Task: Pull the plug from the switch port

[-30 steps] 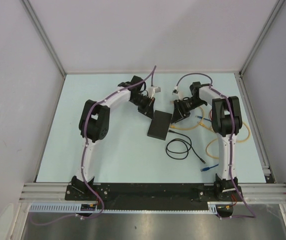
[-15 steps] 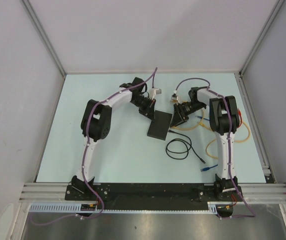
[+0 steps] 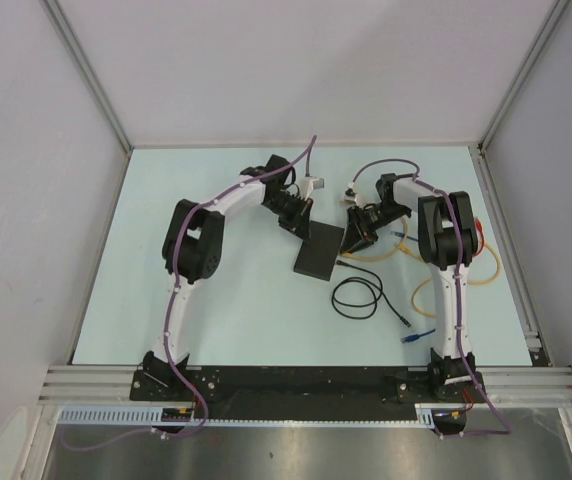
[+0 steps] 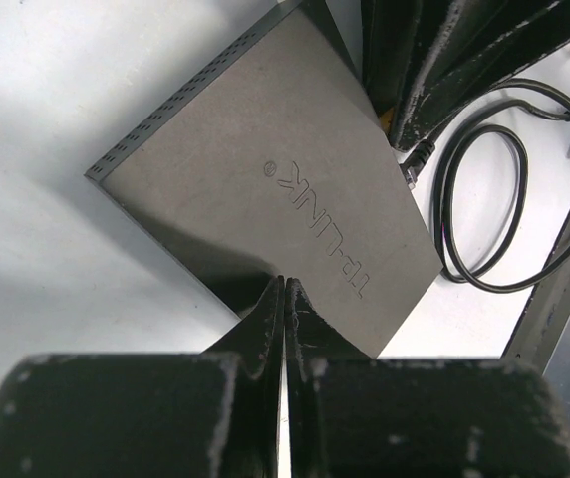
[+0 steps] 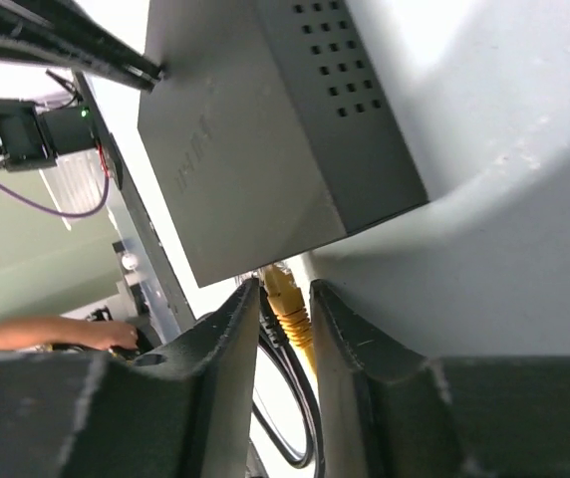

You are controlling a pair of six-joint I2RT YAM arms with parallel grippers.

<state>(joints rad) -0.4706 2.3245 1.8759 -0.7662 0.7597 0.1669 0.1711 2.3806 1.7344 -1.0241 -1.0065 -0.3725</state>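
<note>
1. The switch (image 3: 319, 250), a flat matte-black rectangular box with raised lettering on its top face, lies on the pale blue bench (image 3: 226, 300) at the centre of the overhead view, between the two arms.
2. The left hand (image 3: 296, 215) sits just above and left of the switch in that view. Its fingers are pressed flat together with no gap.
3. In the left wrist view, the closed tips of the left hand (image 4: 285, 294) meet the switch (image 4: 275, 189) at its lower edge, over the top face.
4. The right hand (image 3: 352, 238) is at the switch's right edge in the overhead view.
5. In the right wrist view, the right hand (image 5: 285, 291) stands narrow, one finger on each side of the yellow plug (image 5: 287, 304).
6. The yellow plug is seated in the underside edge of the switch (image 5: 255, 149) at the frame's centre. I cannot tell whether the fingers actually clamp it.
7. A thin black cable (image 3: 358, 297) lies coiled on the bench just below and right of the switch, and a yellow cable (image 3: 378, 256) loops to the right.
</note>
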